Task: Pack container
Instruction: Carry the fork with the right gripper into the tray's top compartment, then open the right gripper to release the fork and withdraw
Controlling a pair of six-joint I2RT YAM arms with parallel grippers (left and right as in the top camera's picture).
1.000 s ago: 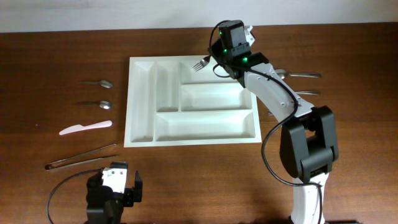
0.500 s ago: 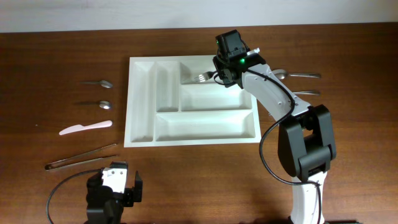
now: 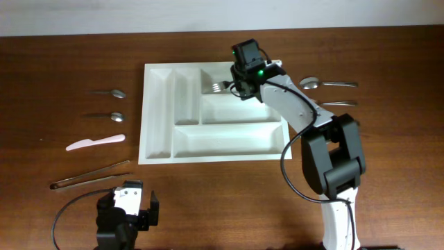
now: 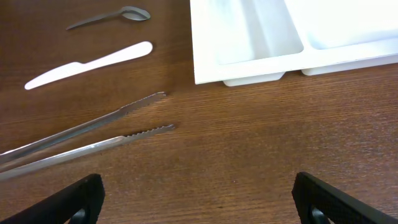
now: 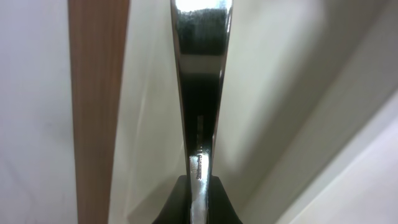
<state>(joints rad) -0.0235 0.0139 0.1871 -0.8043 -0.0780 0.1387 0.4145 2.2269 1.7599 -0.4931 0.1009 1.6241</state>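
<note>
Five compartments divide the white plastic container (image 3: 215,158): two narrow upright ones at its left, three long horizontal ones. It lies mid-table (image 3: 69,69), long axis running left to right. The right gripper (image 3: 239,85) clenches a fork (image 3: 220,87) over the top compartment; the left gripper (image 4: 200,202) stands released.

I am counting one container (image 3: 158,118), one fork (image 3: 220,87) over its far side, a far spoon (image 3: 111,92) and a near spoon (image 3: 112,116) left of it, a third spoon (image 3: 313,83) right of it, one white knife (image 3: 95,142) and two serrated metal knives (image 3: 90,175) left of it, and one half-hidden utensil (image 3: 341,104) right of it.
</note>
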